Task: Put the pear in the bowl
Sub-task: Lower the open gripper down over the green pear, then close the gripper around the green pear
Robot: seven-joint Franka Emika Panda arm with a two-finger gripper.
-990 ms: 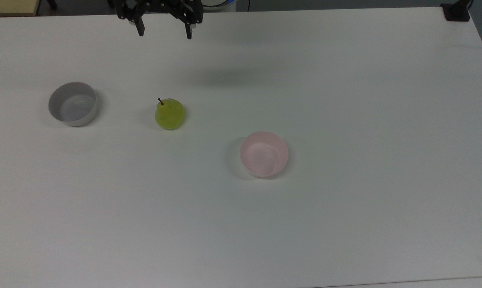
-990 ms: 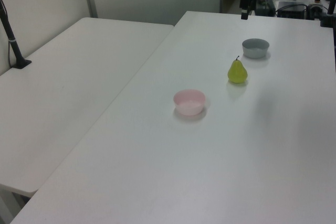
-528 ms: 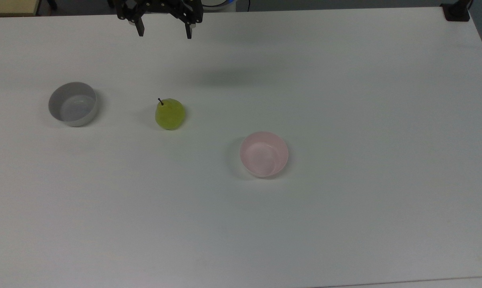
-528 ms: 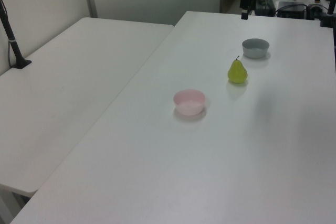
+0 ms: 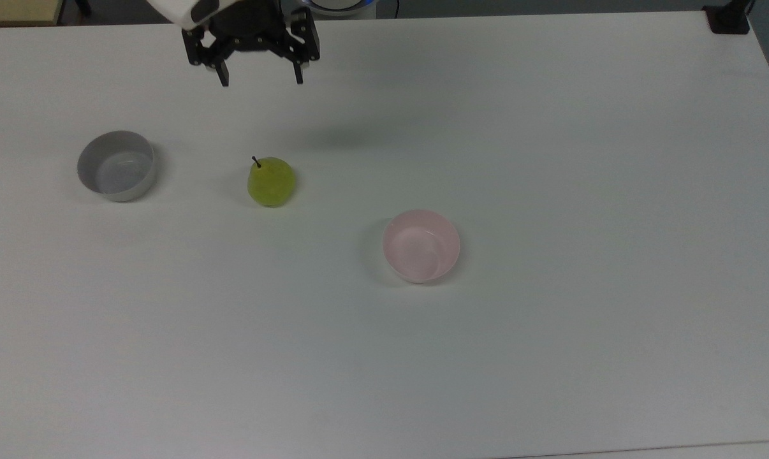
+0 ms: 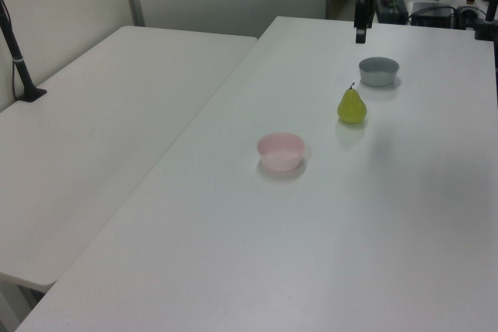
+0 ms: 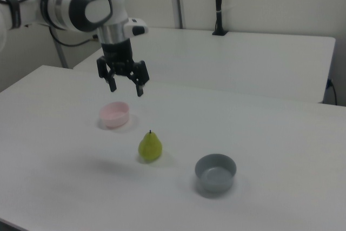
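The yellow-green pear stands upright on the white table, its dark stem up. The pale pink bowl sits apart from it, lower right in the top view, with nothing inside. My gripper hangs high above the table, open, fingers pointing down, with nothing between them. In the top view it is above the pear near the table's far edge. In the left view the gripper is at the top, beyond the grey bowl.
A grey bowl of similar size stands at the top view's left of the pear. A second white table adjoins in the left view. A black post is clamped at the top view's top right corner.
The gripper has moved down in the top view, away from the table's far edge and toward the pear, still open. Pear and bowls have not moved.
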